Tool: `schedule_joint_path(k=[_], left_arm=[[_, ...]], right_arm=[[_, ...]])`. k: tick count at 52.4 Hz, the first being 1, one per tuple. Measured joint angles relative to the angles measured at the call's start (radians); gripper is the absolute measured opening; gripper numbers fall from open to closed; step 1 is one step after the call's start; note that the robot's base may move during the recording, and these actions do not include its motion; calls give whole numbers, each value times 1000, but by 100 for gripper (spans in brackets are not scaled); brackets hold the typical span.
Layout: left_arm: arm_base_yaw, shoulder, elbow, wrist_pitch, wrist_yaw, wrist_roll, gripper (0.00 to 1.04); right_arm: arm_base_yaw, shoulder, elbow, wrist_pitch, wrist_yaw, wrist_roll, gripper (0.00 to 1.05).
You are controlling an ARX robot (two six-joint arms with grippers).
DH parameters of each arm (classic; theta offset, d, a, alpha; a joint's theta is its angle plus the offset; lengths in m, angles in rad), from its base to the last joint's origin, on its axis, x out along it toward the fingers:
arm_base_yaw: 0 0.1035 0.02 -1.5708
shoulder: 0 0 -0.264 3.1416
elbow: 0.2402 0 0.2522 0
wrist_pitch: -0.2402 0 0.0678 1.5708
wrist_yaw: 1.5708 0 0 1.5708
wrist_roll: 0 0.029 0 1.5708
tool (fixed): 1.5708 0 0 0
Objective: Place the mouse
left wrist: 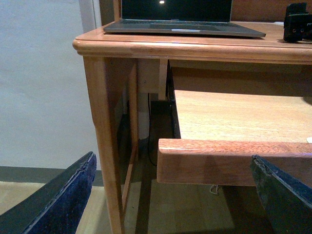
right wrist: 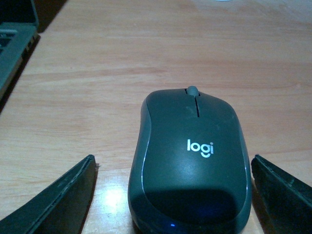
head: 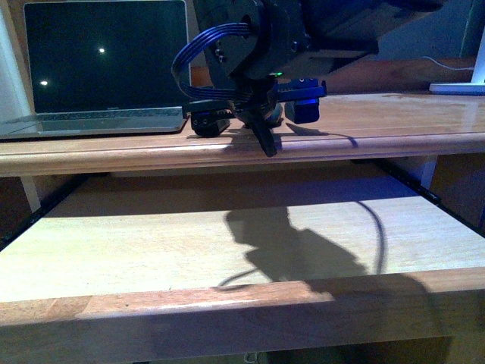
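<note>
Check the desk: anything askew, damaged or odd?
Nothing stands out. The mouse sits flat on the desk top, between the fingers of the open right gripper; the laptop stands open, screen dark.

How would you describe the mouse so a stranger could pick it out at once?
Find the wooden desk and the open laptop on its upper top. Right of the laptop, framed by the robot's open right hand, lies the mouse. It is a small dark dome with a grey scroll wheel and white "logi" lettering, unlike the flat silver laptop.

Open laptop [head: 106,68] on wooden desk [head: 394,129]; pull-out tray [head: 151,243] below
</note>
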Motion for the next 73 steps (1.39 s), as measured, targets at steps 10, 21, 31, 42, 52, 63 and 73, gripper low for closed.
schedule_joint_path(k=[10, 21, 31, 42, 52, 63, 73], left_arm=[[0, 0, 0, 0, 0, 0, 97], [0, 0, 0, 0, 0, 0, 97], [0, 0, 0, 0, 0, 0, 97], [0, 0, 0, 0, 0, 0, 97], [0, 0, 0, 0, 0, 0, 97], [0, 0, 0, 0, 0, 0, 97], [0, 0, 0, 0, 0, 0, 97]], right_arm=[[-58, -222, -243, 226, -150, 31, 97], [-195, -656, -692, 406, -475, 11, 97], [-321, -960, -1216, 525, -914, -61, 97], [-446, -1158, -1559, 509, -1181, -205, 97], [-495, -1174, -1727, 492, -1250, -333, 97], [-456, -1129, -1798, 574, -1231, -381, 97], [-325, -961, -1752, 756, -1083, -332, 97]])
